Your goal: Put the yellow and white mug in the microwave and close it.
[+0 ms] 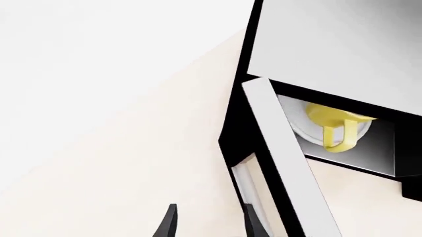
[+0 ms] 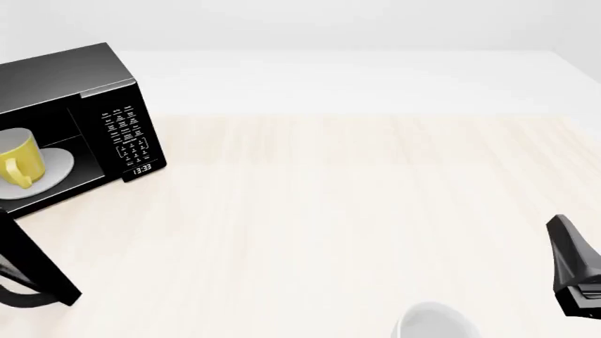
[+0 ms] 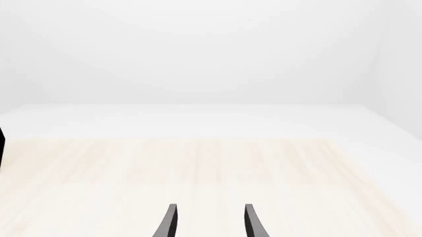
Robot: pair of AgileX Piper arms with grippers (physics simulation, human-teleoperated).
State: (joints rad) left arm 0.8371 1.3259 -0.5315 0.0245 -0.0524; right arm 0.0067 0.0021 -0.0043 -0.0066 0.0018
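The yellow and white mug [image 2: 19,163] stands upright on the white round plate [image 2: 62,163] inside the black microwave [image 2: 66,77] at the far left. The microwave door [image 2: 39,262] hangs wide open toward the front. In the left wrist view the mug [image 1: 329,121] shows inside the cavity behind the open door [image 1: 283,163]. My left gripper [image 1: 209,224] is open and empty, with one finger [image 1: 250,222] close by the door; I cannot tell if it touches. My right gripper [image 3: 209,224] is open and empty over bare table, its arm [image 2: 575,271] at the right edge.
A plain white-grey mug [image 2: 434,322] sits at the table's front edge, left of the right arm. The button panel and clock display [image 2: 131,137] face the front. The light wooden table [image 2: 357,211] stretches between microwave and right arm.
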